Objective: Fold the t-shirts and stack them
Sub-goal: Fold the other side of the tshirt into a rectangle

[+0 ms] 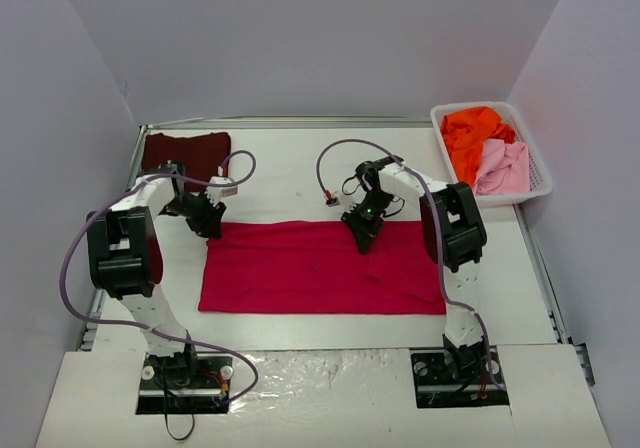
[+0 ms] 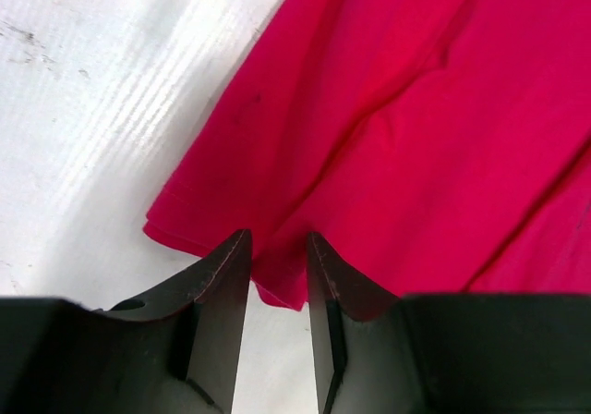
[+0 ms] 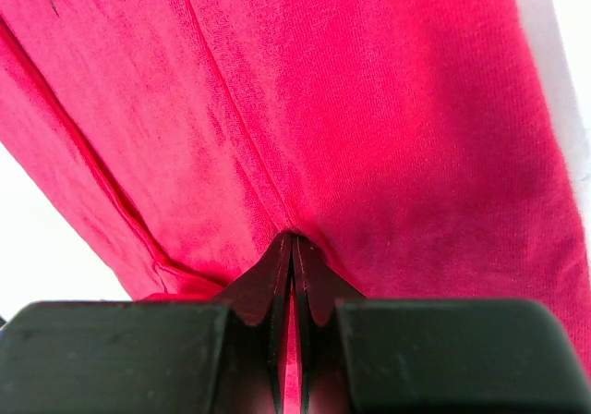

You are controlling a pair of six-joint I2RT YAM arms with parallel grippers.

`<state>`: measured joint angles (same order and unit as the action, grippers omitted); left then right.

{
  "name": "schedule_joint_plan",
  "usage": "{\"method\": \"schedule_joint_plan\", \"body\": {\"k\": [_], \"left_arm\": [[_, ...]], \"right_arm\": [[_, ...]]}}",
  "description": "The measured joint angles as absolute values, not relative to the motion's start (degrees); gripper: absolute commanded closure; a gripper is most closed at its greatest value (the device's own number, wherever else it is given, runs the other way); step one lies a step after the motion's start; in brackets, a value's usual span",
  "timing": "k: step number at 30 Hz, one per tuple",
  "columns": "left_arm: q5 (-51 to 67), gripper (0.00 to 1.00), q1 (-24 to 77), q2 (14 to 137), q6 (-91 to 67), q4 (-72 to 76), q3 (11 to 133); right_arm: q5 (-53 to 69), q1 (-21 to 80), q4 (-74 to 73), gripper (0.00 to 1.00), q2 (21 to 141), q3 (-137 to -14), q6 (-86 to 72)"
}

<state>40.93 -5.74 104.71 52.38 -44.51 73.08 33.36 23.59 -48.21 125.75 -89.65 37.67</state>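
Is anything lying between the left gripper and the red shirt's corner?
Nothing visible does. The left gripper holds its jaws apart right at the far left corner of the red t-shirt, with only white table beside it.

Looked soft, matt and finely knitted in the crimson-red cloth t-shirt [image 1: 320, 268], matt too in the folded dark maroon cloth t-shirt [image 1: 185, 151], hard and perforated in the white plastic mesh basket [image 1: 538, 173], faintly ridged on the white table top [image 2: 92, 109], smooth on the black plastic fingers [image 2: 217, 285].
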Motion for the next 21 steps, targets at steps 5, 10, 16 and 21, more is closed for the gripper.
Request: {"method": "schedule_joint_plan", "body": {"k": [5, 10, 16, 21], "left_arm": [[40.91, 0.85, -6.20, 104.99, 54.26, -47.92, 74.59], [40.88, 0.98, -6.96, 104.99, 55.81, -50.37, 76.07], [40.88, 0.98, -7.42, 104.99, 56.80, -52.01, 76.14], [40.91, 0.98, -7.49, 104.97, 56.60, -51.16, 75.33]], "right_arm": [[34.09, 23.59, -49.17, 1.00, 126.06, -89.65, 37.54], [34.79, 23.59, -50.22, 1.00, 126.43, -89.62, 37.50], [35.29, 23.62, -51.20, 1.00, 126.63, -89.45, 37.28], [34.57, 23.79, -49.87, 1.00, 124.95, -88.29, 35.77]]}}
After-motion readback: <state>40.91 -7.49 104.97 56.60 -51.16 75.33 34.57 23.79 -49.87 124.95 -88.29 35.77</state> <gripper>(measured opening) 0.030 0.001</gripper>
